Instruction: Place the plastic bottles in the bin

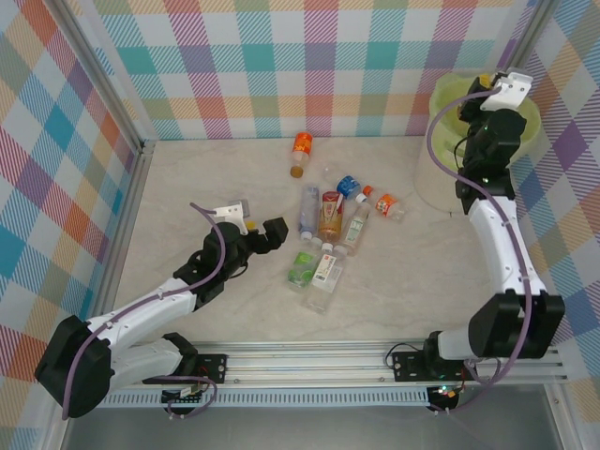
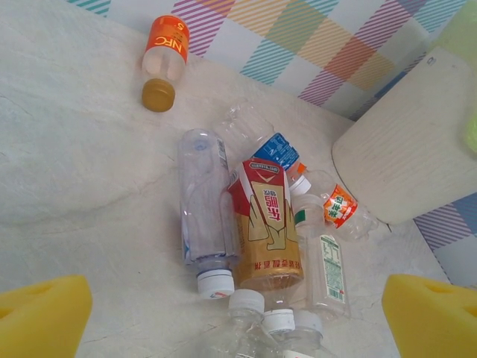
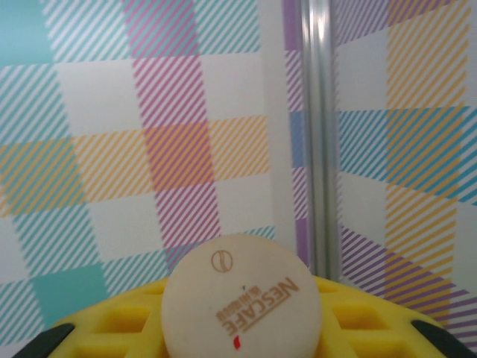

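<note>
Clenched on a bottle (image 3: 242, 294) above the bin (image 1: 437, 173) in the frame's upper right, the right end effector (image 3: 242, 337) should release only once centred over the opening, while the left end effector (image 1: 272, 232) hangs released beside the bottle pile (image 1: 328, 220) on the counter (image 1: 206, 169).

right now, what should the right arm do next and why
Probably open the right gripper and let the bottle drop. The top view puts that gripper over the bin, and its wrist view shows the bottle's round end clamped between the yellow pads. It looks far enough in to fall into the bin, though depth is hard to read.
</note>
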Robot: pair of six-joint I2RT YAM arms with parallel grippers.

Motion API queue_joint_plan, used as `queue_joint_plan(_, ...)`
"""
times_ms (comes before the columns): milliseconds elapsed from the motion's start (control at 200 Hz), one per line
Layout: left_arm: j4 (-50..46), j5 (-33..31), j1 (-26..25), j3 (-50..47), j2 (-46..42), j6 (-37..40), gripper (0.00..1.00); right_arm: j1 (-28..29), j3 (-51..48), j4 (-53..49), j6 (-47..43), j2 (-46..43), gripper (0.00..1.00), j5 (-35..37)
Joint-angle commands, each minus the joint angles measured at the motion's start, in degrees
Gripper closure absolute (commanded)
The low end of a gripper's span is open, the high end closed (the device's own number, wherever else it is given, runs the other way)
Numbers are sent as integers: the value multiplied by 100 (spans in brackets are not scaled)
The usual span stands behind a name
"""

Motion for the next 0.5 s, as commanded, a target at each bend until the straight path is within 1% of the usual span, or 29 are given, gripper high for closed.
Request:
queue_joint_plan(0, -109, 128, 78, 5, -21, -26, 0, -75, 360, 845, -7, 468, 89, 343)
queue_joint_plan(125, -363, 106, 83, 54, -23, -2, 0, -112, 587, 415, -9, 903, 85, 381)
queue_joint_plan(175, -678, -12, 87, 146, 19, -91, 0, -151, 607, 217, 122, 1028, 83, 384)
queue_joint_plan(250, -1284, -295, 96, 377, 174, -279, 0, -274, 779, -442, 497, 1189, 81, 195)
queue_joint_plan(330, -1470, -170, 96, 483, 384, -292, 0, -353, 954, -1163, 901, 1301, 76, -85)
queue_joint_plan(385, -1500, -14, 96, 540, 536, -299, 0, -374, 988, -1434, 1060, 1354, 69, -226)
queue_joint_plan(495, -1844, 215, 96, 855, 939, -339, 0, -387, 1186, -2076, 1194, 1434, 46, -307)
